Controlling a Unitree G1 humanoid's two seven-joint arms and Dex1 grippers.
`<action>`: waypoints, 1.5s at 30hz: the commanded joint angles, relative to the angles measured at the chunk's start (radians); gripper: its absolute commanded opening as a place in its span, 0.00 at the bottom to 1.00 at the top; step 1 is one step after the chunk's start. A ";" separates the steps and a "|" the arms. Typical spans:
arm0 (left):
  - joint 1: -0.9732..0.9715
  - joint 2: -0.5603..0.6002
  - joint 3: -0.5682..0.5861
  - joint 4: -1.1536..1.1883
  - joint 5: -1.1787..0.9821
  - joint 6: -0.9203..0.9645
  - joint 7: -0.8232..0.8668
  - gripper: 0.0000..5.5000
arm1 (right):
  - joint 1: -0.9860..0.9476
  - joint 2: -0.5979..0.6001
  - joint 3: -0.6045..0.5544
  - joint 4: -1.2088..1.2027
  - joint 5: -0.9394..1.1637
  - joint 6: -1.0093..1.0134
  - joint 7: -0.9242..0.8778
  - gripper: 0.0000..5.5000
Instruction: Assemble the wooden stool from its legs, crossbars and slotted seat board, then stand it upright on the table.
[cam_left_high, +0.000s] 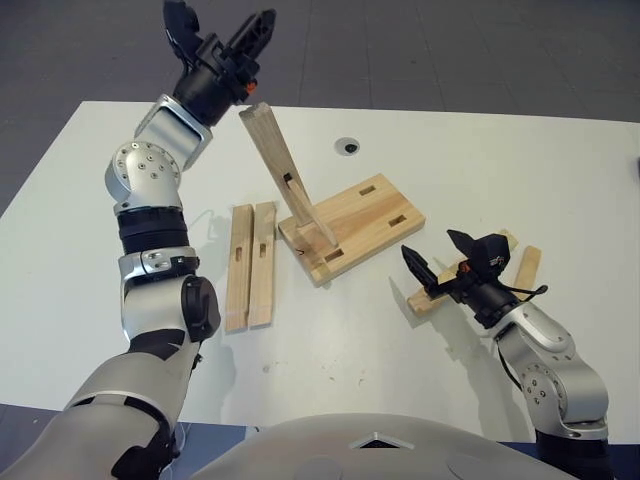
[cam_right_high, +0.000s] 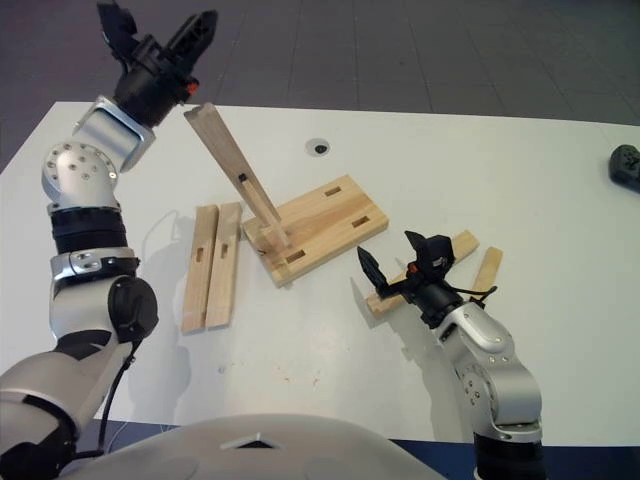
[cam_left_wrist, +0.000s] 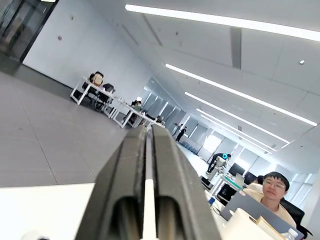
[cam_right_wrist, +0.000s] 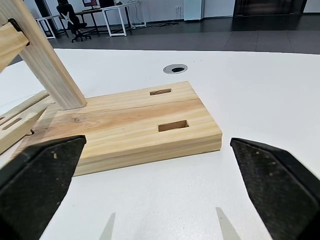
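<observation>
The slotted seat board (cam_left_high: 365, 215) lies flat in the middle of the table. One wooden leg (cam_left_high: 283, 170) stands in a slot at its near-left corner, leaning back to the left. Two more legs (cam_left_high: 250, 265) lie side by side to the board's left. My left gripper (cam_left_high: 218, 32) is open, raised beyond the leaning leg's top end and holding nothing. My right gripper (cam_left_high: 443, 258) is open low over a crossbar (cam_left_high: 432, 298) to the right of the board. A second short piece (cam_left_high: 527, 268) lies further right. In the right wrist view the seat board (cam_right_wrist: 140, 120) lies between the wide-apart fingers (cam_right_wrist: 40, 185).
A round cable hole (cam_left_high: 349, 146) sits in the white table (cam_left_high: 500, 160) behind the board. A dark object (cam_right_high: 627, 165) rests at the far right edge. The near middle and far right of the table are bare.
</observation>
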 joint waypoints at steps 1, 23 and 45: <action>-0.083 0.092 0.005 0.194 0.144 -0.180 0.029 0.16 | 0.003 -0.003 0.003 -0.001 -0.011 0.000 -0.004 0.98; 0.530 0.025 -0.431 -0.603 0.278 0.127 -0.093 0.85 | 0.046 -0.028 -0.041 -0.015 -0.013 0.001 0.002 0.98; 0.154 -0.009 -0.685 0.032 0.621 -0.345 -0.361 0.98 | 0.068 -0.145 -0.037 0.038 -0.182 0.016 0.012 0.98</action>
